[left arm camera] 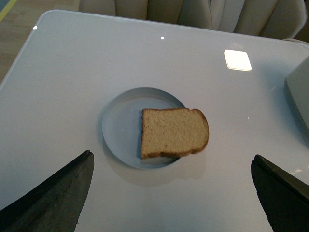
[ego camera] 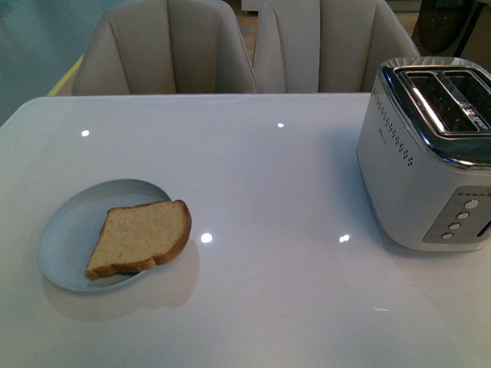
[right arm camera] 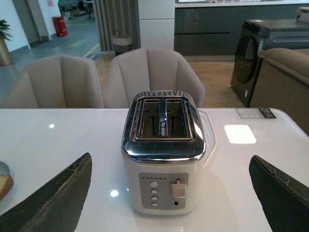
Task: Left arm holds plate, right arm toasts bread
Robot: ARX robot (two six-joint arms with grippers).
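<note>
The left gripper [left arm camera: 171, 158] is open very wide. Its two dark fingers [left arm camera: 58, 193] are far apart and there is nothing in between them. It hangs up in the air above the white table [ego camera: 270, 191] and it is not touching a thing. Ahead of it and lower down is the plate [left arm camera: 120, 125], round and pale blue-grey, sitting flat on the table. The bread [left arm camera: 174, 133] lies flat on the plate. It is one brown slice with a darker crust. Its round top sticks out a little over the rim of the plate, on the side where the toaster is. The right gripper [right arm camera: 170, 159] is open wide too, and its fingers [right arm camera: 58, 198] have hold of nothing. It hangs in the air in front of the toaster [right arm camera: 161, 164] and does not touch it. The toaster is white with a shiny silver top, and it has two long slots on top. On its front there are four small round buttons and a lever [right arm camera: 178, 189]. From the front, neither arm can be seen. The plate sits on the robot's left side and the toaster stands on its right, well apart from each other. Behind the table there are two pale chairs [ego camera: 164, 45], side by side.
</note>
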